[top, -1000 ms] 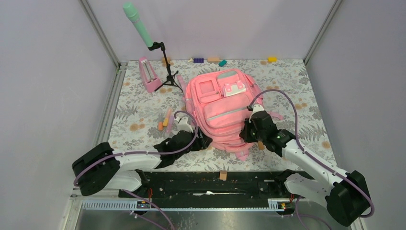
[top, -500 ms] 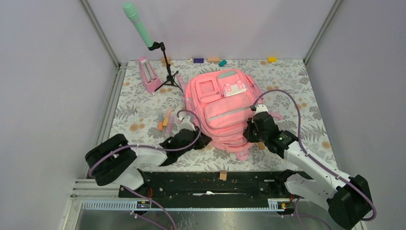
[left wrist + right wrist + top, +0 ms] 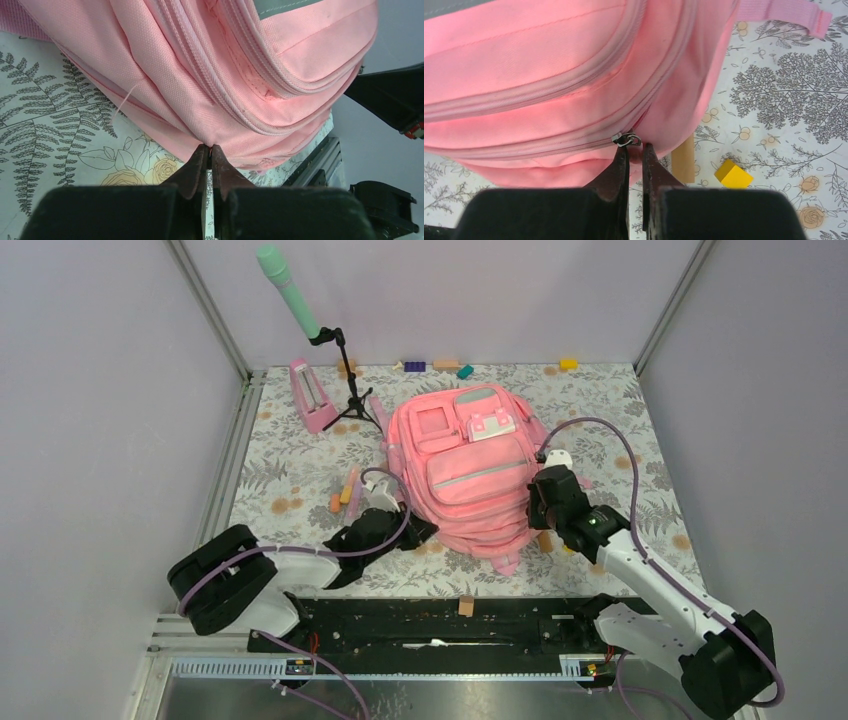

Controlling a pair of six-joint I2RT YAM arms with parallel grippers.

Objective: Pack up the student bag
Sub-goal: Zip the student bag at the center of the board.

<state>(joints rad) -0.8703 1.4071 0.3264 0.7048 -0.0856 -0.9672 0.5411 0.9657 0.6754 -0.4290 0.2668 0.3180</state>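
**Left gripper pinching the bag's near edge, right gripper the zipper pull**

Your student bag (image 3: pixel 465 475) lies flat mid-table, front pockets up. Your left gripper (image 3: pixel 210 147) is clamped on a fold of pink fabric at the bag's lower left edge. Your right gripper (image 3: pixel 635 147) pinches the bag's metal zipper pull (image 3: pixel 626 139), with a yellow block (image 3: pixel 734 176) nearby on the cloth.

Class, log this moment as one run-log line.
left gripper: shut on student bag edge | right gripper: shut on zipper pull

Lab test cell: plain walls (image 3: pixel 100 390), aluminium frame (image 3: pixel 212 310).
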